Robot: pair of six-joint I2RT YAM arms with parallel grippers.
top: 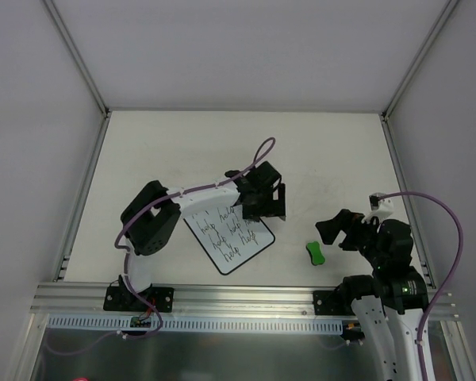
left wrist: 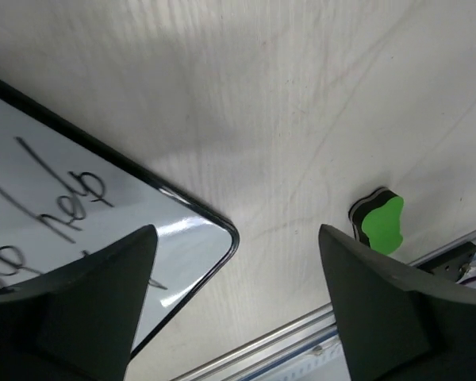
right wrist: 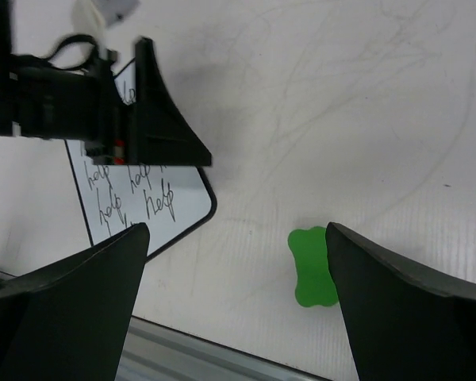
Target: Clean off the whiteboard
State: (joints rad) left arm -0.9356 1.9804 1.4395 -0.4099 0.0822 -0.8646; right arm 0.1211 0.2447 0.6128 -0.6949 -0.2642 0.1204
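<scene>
The whiteboard (top: 228,238) lies flat on the table, tilted, covered with handwritten "help" words. It also shows in the left wrist view (left wrist: 55,198) and the right wrist view (right wrist: 143,198). My left gripper (top: 263,211) is open and empty, hovering over the board's far right corner; in its own view (left wrist: 238,317) one finger is over the board and the other over bare table. A green bone-shaped eraser (top: 315,252) lies on the table right of the board (left wrist: 379,222) (right wrist: 309,266). My right gripper (top: 339,236) is open and empty (right wrist: 238,309), just above and right of the eraser.
An aluminium rail (top: 246,295) runs along the table's near edge, with both arm bases bolted to it. White walls with metal frame posts (top: 86,182) enclose the table on the left, back and right. Purple cables (top: 452,230) loop off both arms.
</scene>
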